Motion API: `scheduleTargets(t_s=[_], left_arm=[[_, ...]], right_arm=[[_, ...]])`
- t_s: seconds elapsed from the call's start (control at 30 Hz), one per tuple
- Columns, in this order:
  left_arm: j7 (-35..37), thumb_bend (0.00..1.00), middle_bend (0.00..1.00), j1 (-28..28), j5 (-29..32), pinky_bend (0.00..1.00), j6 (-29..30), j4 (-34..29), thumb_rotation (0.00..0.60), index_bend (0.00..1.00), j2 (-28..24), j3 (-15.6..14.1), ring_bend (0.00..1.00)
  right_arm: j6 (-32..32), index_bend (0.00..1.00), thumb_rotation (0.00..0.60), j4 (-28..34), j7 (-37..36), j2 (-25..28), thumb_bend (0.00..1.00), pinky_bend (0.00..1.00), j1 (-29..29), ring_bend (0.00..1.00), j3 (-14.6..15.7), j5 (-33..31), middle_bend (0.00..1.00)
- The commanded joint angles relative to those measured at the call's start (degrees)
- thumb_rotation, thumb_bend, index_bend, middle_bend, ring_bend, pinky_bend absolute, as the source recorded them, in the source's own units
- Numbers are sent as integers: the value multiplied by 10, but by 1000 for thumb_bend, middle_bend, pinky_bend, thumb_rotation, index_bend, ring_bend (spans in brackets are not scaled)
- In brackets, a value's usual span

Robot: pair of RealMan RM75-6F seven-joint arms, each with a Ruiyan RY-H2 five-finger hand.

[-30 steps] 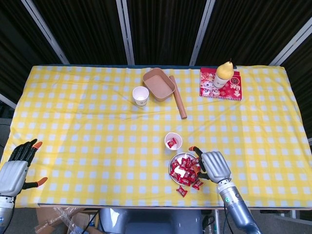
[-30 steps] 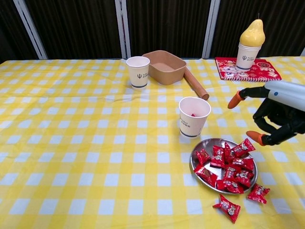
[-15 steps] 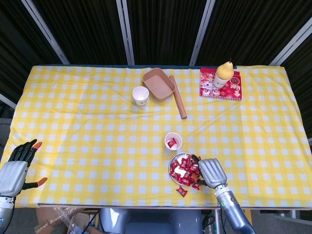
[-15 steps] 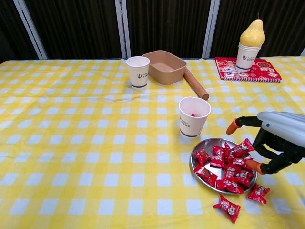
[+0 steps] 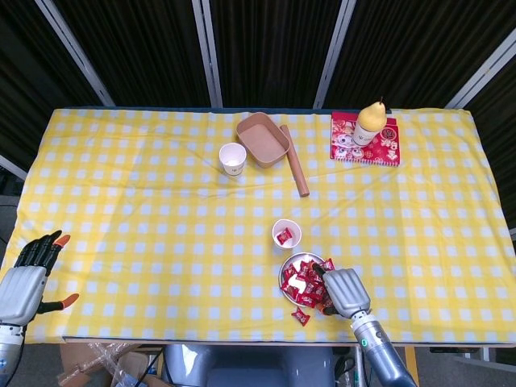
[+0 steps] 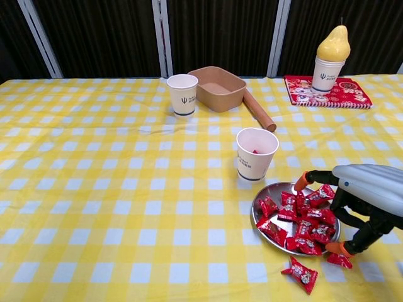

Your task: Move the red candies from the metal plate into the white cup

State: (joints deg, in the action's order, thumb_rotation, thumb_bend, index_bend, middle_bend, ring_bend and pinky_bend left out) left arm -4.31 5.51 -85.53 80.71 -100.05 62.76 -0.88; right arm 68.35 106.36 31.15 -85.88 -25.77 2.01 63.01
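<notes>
Over the metal plate (image 6: 264, 192), my right hand (image 6: 362, 195) hovers open, holding nothing; next I pinch one red candy (image 6: 288, 202) for the white cup (image 6: 255, 154).

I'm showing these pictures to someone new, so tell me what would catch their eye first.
The heap of red candies on the metal plate near the table's front edge stands out, with the right robot hand lowered over the plate's right side. Just behind the plate stands a white cup with a candy inside. At the far right, a yellow pear sits atop another cup.
</notes>
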Motion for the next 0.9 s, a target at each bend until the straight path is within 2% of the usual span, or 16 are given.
scheduleTargets(t_s=[0.03, 0.43, 0.9], left_arm=[[1, 0, 0, 0, 0, 0, 0, 0, 600, 0, 0, 0, 0], [1, 0, 0, 0, -2, 0, 1, 1, 600, 0, 0, 0, 0], [3, 0, 0, 0, -1, 0, 1, 2, 600, 0, 0, 1, 0]], right_arm=[[-1, 214, 600, 5, 2, 0, 263, 984, 1, 986, 0, -3, 868], [-1, 206, 600, 25, 9, -10, 264, 985, 7, 986, -5, -15, 868], [-10, 206, 600, -10, 8, -48, 264, 984, 2, 986, -28, -50, 868]])
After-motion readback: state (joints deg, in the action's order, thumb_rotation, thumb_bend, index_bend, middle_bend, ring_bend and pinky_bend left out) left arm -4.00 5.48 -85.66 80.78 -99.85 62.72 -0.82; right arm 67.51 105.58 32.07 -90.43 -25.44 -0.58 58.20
